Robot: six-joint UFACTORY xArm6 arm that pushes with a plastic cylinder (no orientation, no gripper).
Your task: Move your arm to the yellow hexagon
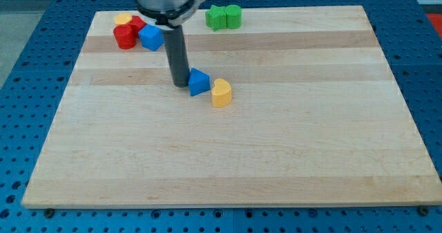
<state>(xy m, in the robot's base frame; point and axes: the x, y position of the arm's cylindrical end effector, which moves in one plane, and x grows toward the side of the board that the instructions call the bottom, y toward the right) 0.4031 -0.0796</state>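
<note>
The yellow hexagon (123, 19) lies near the board's top left corner, touching a red block (136, 23) on its right. My tip (180, 84) rests on the board well below and to the right of the hexagon. It stands just left of a blue triangular block (199, 82), touching or almost touching it. The dark rod rises from the tip toward the view's top, passing just right of a blue block (150, 37).
A red cylinder-like block (125, 37) sits below the hexagon, beside the blue block. A yellow heart (221, 93) lies right of the blue triangular block. Two green blocks (216, 17) (233, 16) sit at the top middle. The wooden board (276, 157) lies on a blue perforated table.
</note>
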